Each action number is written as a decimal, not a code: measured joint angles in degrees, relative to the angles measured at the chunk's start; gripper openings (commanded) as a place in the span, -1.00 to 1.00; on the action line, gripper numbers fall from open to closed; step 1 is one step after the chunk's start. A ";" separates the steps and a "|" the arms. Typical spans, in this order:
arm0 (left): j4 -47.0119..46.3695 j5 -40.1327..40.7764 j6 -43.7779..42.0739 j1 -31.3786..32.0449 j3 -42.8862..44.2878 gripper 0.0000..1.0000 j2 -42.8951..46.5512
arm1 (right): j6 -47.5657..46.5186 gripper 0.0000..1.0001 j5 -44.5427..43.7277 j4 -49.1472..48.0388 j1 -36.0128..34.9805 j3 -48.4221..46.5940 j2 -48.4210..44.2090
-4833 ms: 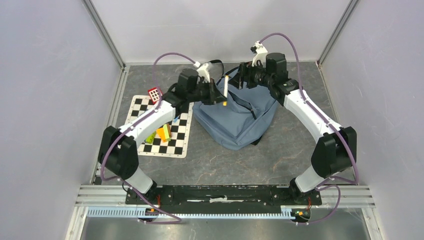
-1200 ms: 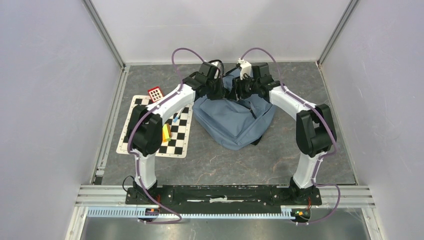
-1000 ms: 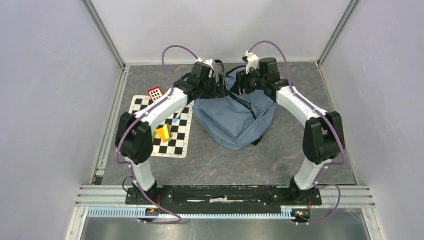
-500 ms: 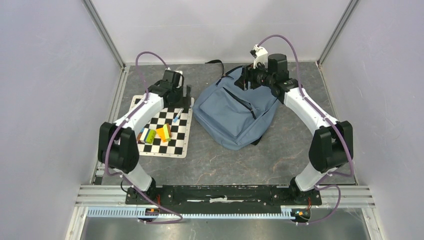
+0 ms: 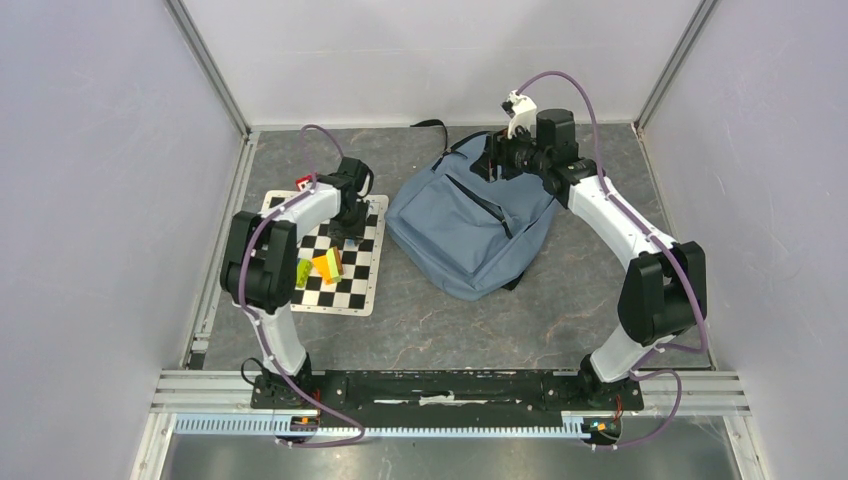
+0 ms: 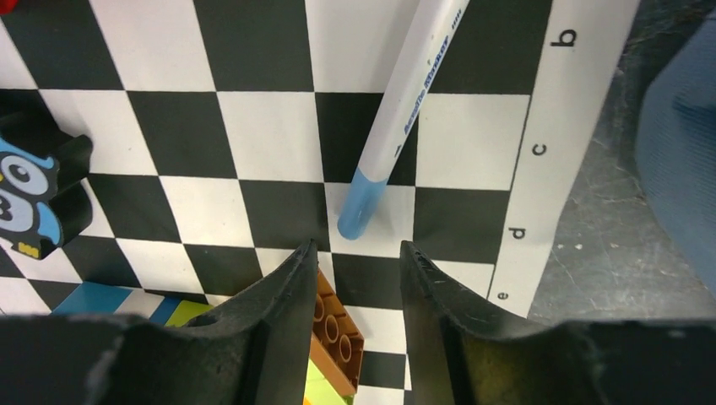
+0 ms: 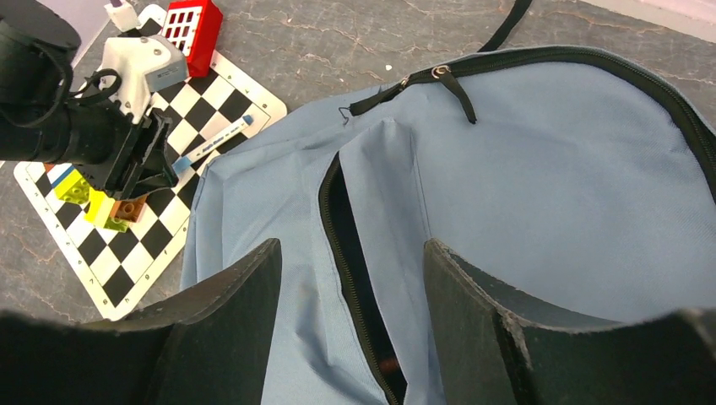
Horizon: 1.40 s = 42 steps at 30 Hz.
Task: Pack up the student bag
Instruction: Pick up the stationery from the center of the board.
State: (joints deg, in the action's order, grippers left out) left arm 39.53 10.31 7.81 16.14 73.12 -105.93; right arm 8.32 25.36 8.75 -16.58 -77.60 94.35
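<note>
The blue-grey student bag point(image 5: 470, 225) lies flat mid-table, its front pocket zipper point(image 7: 350, 261) open a slit. My right gripper point(image 5: 490, 160) hovers open and empty over the bag's far end point(image 7: 540, 186). My left gripper point(image 5: 350, 225) is open and empty, low over the checkered mat point(image 5: 345, 280). Just ahead of its fingertips lies a white pen with a blue cap point(image 6: 401, 126). The pen also shows in the right wrist view point(image 7: 211, 139). An orange-brown brick point(image 6: 338, 333) lies under the left finger point(image 6: 279, 304).
On the mat point(image 6: 270, 59) lie a yellow-green and orange brick pile point(image 5: 318, 268), a black owl piece point(image 6: 29, 198) and a red gridded block point(image 5: 306, 182). A black strap point(image 5: 430, 125) trails behind the bag. Walls close the left, right and back.
My left arm has pulled away from the bag's top, swung left and come down over the mat by the pen. The yellow-tipped white pen it held is out of sight. The right gripper is still open over the bag.
</note>
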 measured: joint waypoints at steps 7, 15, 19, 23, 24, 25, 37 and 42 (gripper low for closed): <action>0.61 0.39 0.02 -0.07 2.51 -0.24 -4.07 | 0.00 0.33 0.00 0.13 0.20 0.39 -0.02; 0.90 0.28 0.04 -0.13 4.50 -0.45 -5.42 | -0.04 0.33 0.00 0.44 0.22 0.55 -0.02; 0.92 -0.20 0.04 -0.33 5.01 -0.45 -5.49 | -0.04 0.32 0.00 0.72 0.22 0.61 -0.02; 1.03 -0.85 0.09 -0.55 5.60 -0.44 -6.23 | -0.04 0.32 0.00 0.90 0.22 0.61 -0.02; 1.14 -1.33 0.11 -0.63 5.73 -0.44 -6.56 | -0.04 0.32 0.00 0.90 0.22 0.61 -0.02; 1.20 -1.57 0.15 -0.70 5.90 -0.49 -6.91 | -0.04 0.32 0.00 0.92 0.24 0.61 -0.02; -0.11 -4.96 1.11 -1.40 4.31 -0.96 -5.01 | -0.72 0.36 -0.42 1.22 0.26 0.61 -1.99; -3.69 -10.78 3.67 -1.44 1.09 -0.96 4.87 | 0.96 0.42 -0.46 0.87 0.26 0.61 -2.89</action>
State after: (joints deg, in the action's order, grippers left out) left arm 35.83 -0.47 11.49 14.70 74.22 -101.06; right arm 9.28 24.91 9.63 -16.32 -76.99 91.46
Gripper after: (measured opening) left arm 0.053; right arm 0.691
